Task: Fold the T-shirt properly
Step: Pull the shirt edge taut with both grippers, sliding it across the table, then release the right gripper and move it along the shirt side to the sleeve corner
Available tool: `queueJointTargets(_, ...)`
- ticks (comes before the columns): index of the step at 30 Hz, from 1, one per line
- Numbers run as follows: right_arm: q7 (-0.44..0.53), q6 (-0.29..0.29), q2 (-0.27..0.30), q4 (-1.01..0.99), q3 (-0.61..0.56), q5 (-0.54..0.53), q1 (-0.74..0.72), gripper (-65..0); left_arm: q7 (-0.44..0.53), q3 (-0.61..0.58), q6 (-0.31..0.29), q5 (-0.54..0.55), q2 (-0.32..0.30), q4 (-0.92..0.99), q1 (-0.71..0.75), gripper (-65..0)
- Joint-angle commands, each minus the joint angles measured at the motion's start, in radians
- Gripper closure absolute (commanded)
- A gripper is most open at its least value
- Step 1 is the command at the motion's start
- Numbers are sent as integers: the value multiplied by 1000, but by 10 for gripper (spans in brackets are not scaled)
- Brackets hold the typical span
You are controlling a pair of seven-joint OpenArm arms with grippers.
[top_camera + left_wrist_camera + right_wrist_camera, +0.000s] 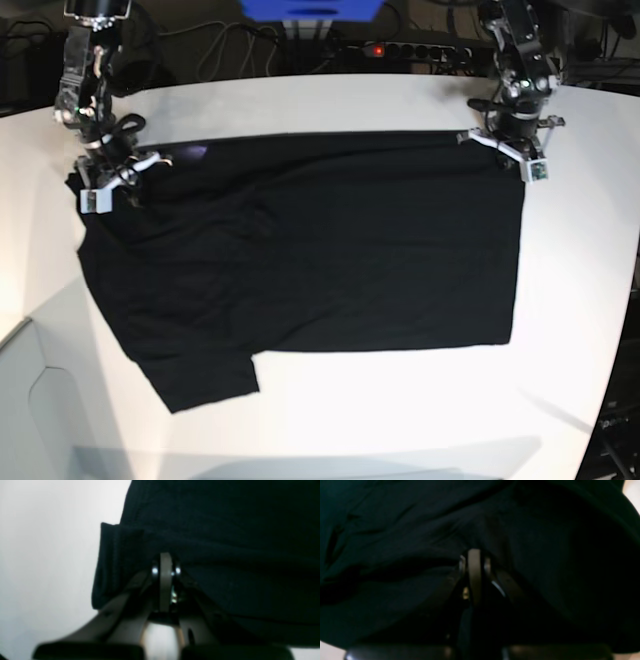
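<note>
The black T-shirt [330,250] lies spread on the white table [420,420], with one sleeve at the front left [205,375]. A faint purple patch [193,153] shows near its far left corner. My left gripper [508,143] is at the shirt's far right corner. In the left wrist view it [165,565] is shut on a bunched fold of the black cloth [225,530]. My right gripper [112,178] is at the far left corner. In the right wrist view it [474,555] is shut on the dark cloth [395,530], which fills the frame.
A power strip with a red light [400,48], cables and a blue object [310,10] lie behind the table's far edge. The table's front left corner drops off near a grey panel [50,400].
</note>
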State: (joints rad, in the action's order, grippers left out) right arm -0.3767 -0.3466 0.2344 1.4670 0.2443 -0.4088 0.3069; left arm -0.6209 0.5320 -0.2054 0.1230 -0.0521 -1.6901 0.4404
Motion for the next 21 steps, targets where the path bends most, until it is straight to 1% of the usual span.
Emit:
queueJointTargets(1, -129, 31, 6, -10, -1, 64, 41, 0, -49, -2, 7, -15, -2, -11, 27, 0)
queueJointTargets(6, -123, 31, 6, 2, -1, 63, 116, 0, -49, 4, 5, -15, -2, -18, 59, 0)
queueJointTargets(12, -121, 31, 6, 2, -1, 61, 165, 0, -41, -2, -1, -7, -1, -18, 120, 0)
queueJointTargets(18, -120, 31, 4, 4, 11, 60, 205, 0, -40, 4, 2, 117, -10, -18, 173, 0)
queueJointTargets(21, -120, 31, -22, 10, 63, 60, 225, 0, -40, 6, 2, 140, -12, -18, 188, 0)
